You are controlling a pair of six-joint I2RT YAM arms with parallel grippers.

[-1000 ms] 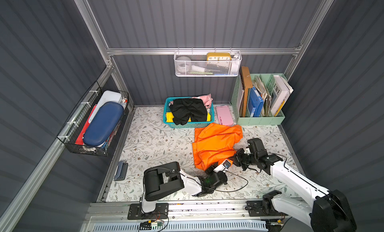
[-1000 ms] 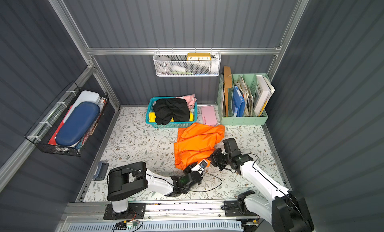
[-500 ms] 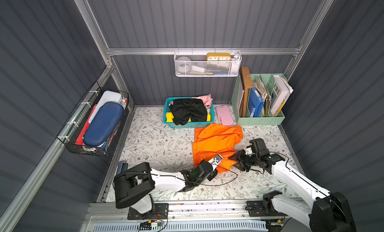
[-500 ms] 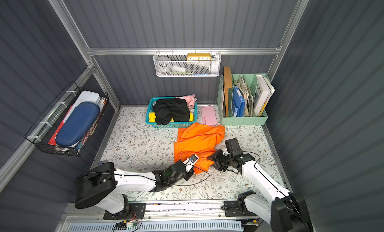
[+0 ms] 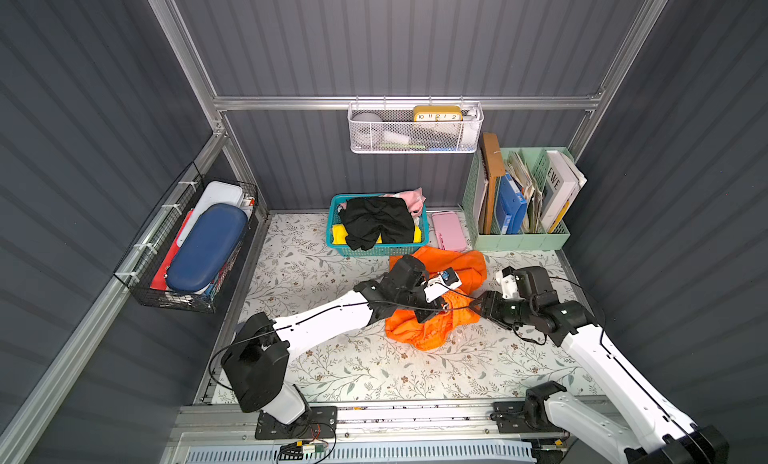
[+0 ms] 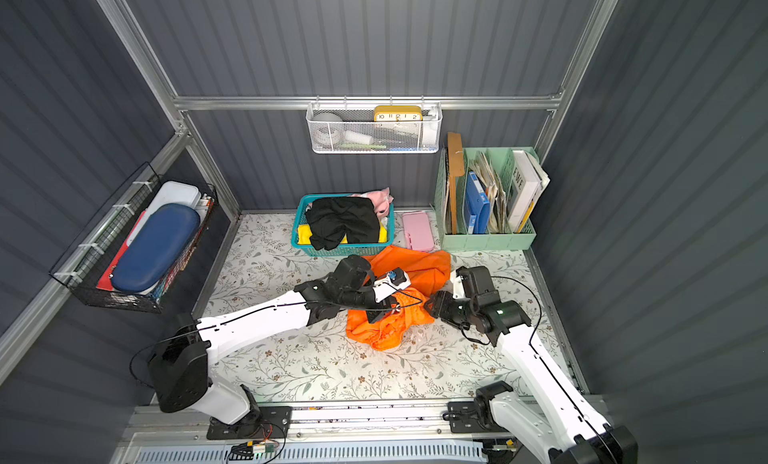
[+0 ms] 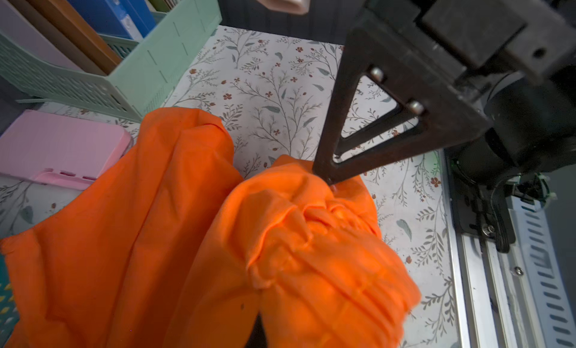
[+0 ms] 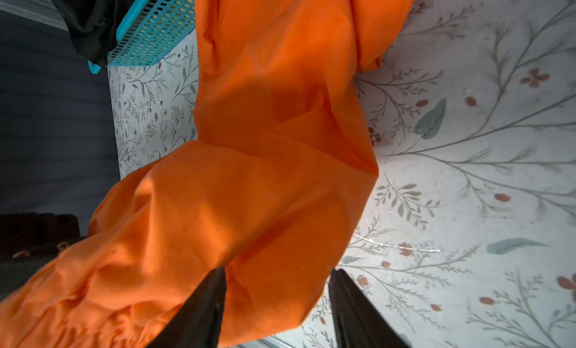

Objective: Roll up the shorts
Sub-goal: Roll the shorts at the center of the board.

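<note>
Top views, both – seeing orange shorts (image 5: 419,335) bunched up mid-mat (image 5: 332,358), pinched tight by left gripper (image 5: 432,312). Spotting right gripper (image 5: 478,307) at 3 o'clock of the bunch, jaws spread – fabric lying between fingers (image 8: 199,306) in right wrist view. Also seeing black shorts (image 5: 376,223) draped over basket (image 5: 374,251) at 12 o'clock, near the orange pair.

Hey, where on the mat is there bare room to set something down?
Bare mat lies left of the basket, and in the front strip between the orange shorts and the rail. Crowded: the back right, where basket, pink case and file rack sit close, and the middle, with the left arm and right arm at the shorts.
</note>
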